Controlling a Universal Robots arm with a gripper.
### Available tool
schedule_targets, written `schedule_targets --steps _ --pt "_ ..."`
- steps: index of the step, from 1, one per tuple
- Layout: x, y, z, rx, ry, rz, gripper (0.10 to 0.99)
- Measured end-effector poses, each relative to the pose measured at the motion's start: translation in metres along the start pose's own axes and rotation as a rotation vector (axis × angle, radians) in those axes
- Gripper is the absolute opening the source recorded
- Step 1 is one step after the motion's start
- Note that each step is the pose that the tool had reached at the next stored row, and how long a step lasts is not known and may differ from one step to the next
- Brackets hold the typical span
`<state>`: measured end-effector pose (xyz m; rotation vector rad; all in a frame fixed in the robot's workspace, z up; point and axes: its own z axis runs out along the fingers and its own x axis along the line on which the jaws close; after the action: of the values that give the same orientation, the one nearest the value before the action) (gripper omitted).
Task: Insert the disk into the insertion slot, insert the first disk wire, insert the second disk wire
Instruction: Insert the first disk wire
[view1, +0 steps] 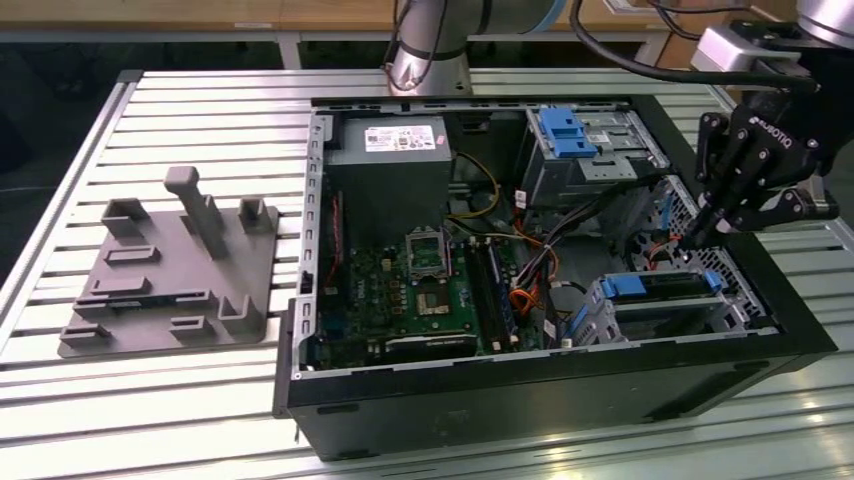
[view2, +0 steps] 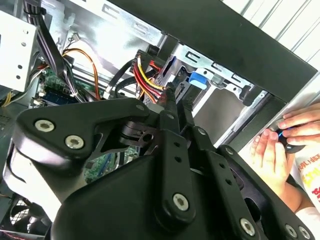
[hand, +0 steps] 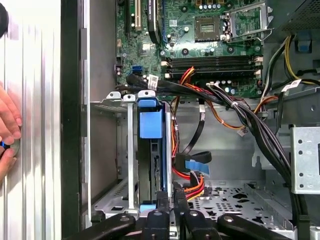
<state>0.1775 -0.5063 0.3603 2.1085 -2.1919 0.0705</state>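
Observation:
The disk, in its blue carrier, sits inside the insertion slot, the perforated silver cage at the case's corner nearest the exterior view's right. In the first wrist view the disk shows edge-on within the insertion slot. My gripper hangs beside the cage's outer end, fingers pressed together. A disk wire of red, yellow and orange strands runs right up to the fingertips, and the gripper looks shut on its end. A flat blue disk wire hangs loose beside it.
A taller cage with a blue latch stands behind, with black cable bundles crossing beside the motherboard. A person's hand rests outside the case wall. A grey fixture lies on the table at the exterior view's left.

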Motion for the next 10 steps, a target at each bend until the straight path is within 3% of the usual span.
schedule_targets --steps 7,9,10 --pt "-0.005 0.0003 -0.0001 0.0 -0.0006 0.0 0.2" --pt "-0.0051 0.0003 0.0 0.0 -0.0011 0.0 0.216" --pt "-0.0052 0.0003 -0.0001 0.0 -0.0016 0.0 0.271"
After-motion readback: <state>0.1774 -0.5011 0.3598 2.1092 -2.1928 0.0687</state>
